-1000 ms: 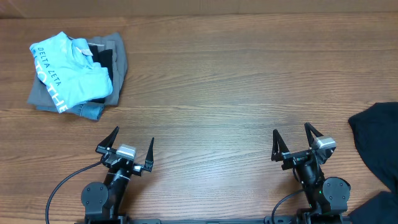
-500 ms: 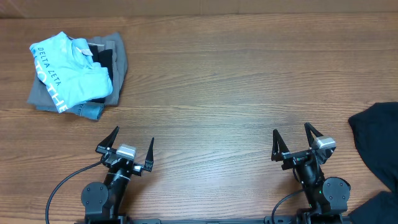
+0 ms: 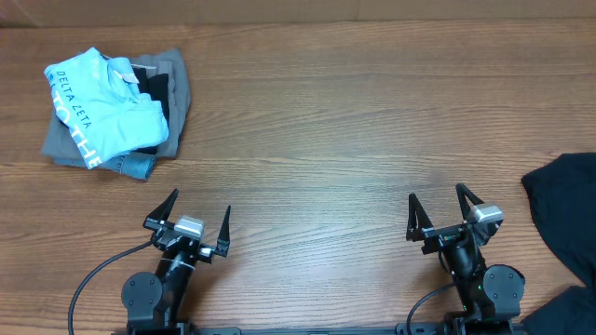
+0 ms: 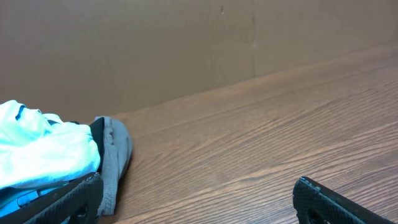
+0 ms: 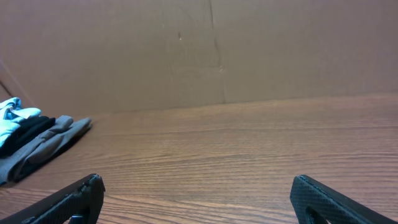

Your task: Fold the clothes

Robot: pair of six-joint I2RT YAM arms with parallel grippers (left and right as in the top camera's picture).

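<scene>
Seems well along: clothes (image 3: 177, 102) stacked at far left of surface (image 3: 326, 121), sky-blue shirt (image 3: 102, 116) topmost. Leaves loose black garment (image 3: 563, 209) at right edge. Grips nothing, left and right jaws spread wide.

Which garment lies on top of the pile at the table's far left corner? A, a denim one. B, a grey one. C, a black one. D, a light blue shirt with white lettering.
D: the light blue shirt lies uppermost, with the grey piece and the black piece showing only from under its edge.
</scene>
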